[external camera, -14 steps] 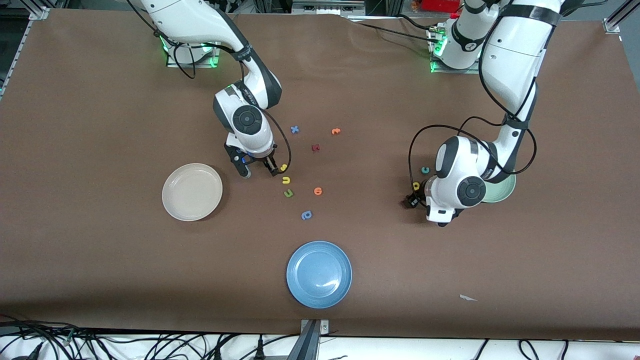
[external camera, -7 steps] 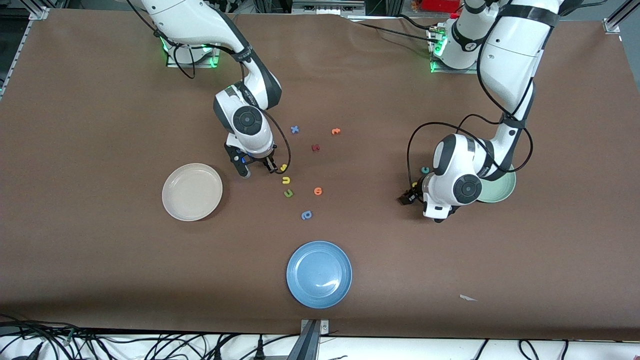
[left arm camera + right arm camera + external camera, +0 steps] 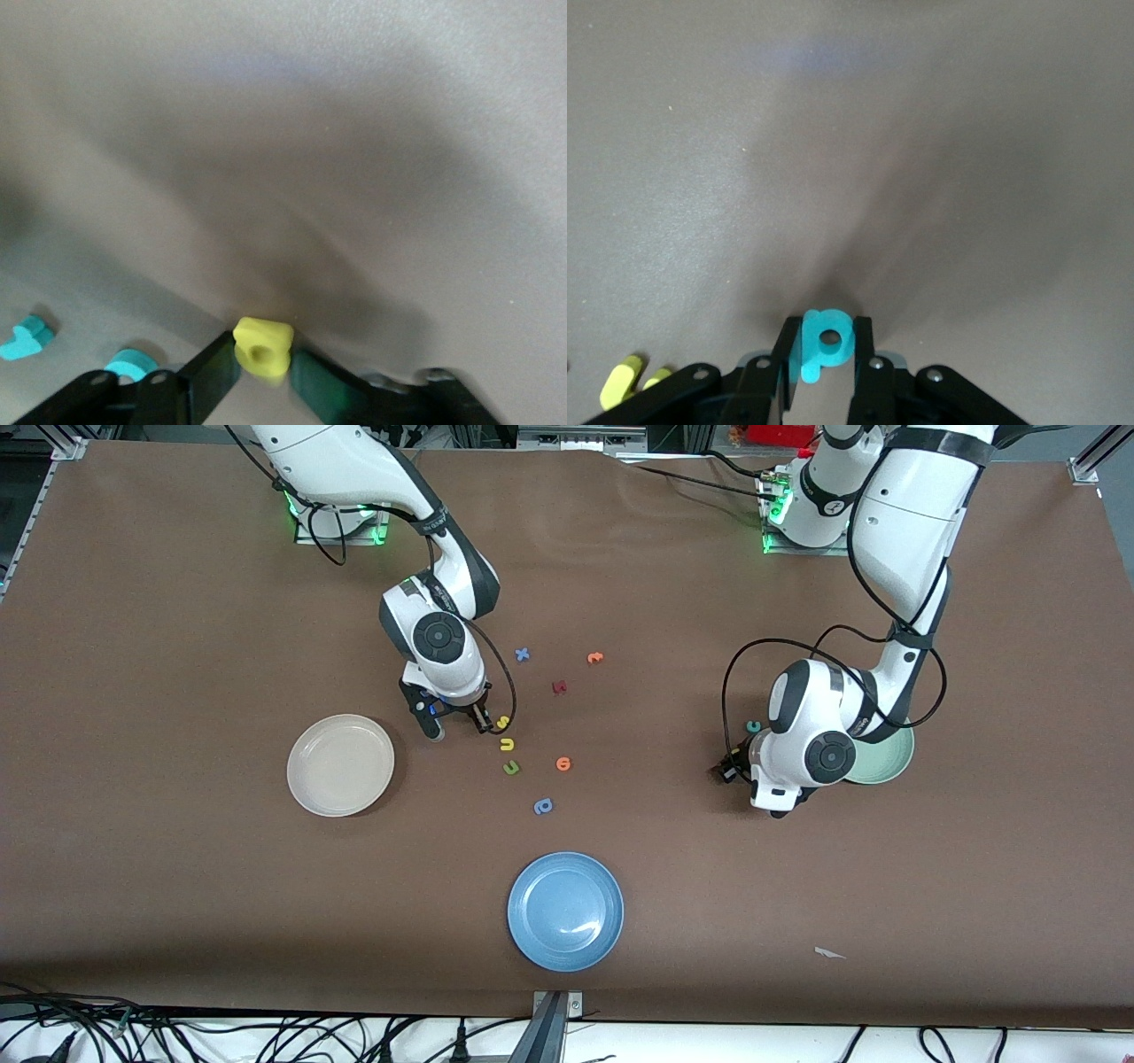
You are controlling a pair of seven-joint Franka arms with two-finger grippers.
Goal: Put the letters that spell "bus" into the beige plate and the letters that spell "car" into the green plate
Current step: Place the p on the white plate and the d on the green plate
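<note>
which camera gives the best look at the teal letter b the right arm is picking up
The right wrist view: the teal b sits pinched between the right gripper fingers, its hole and stem plain. In the front view it is only a speck of blue under that gripper. The left wrist view does not show it.

Bare table [image 3: 177, 646] lies open between the right hand [image 3: 456, 722] and the beige plate [image 3: 340, 764]. Toward the front camera, the yellow u [image 3: 507, 744], green letter [image 3: 511, 767], orange letter [image 3: 563, 763] and blue letter [image 3: 543, 806] crowd the path. The left hand [image 3: 728, 769] sits just beside the green plate [image 3: 890, 762].
</note>
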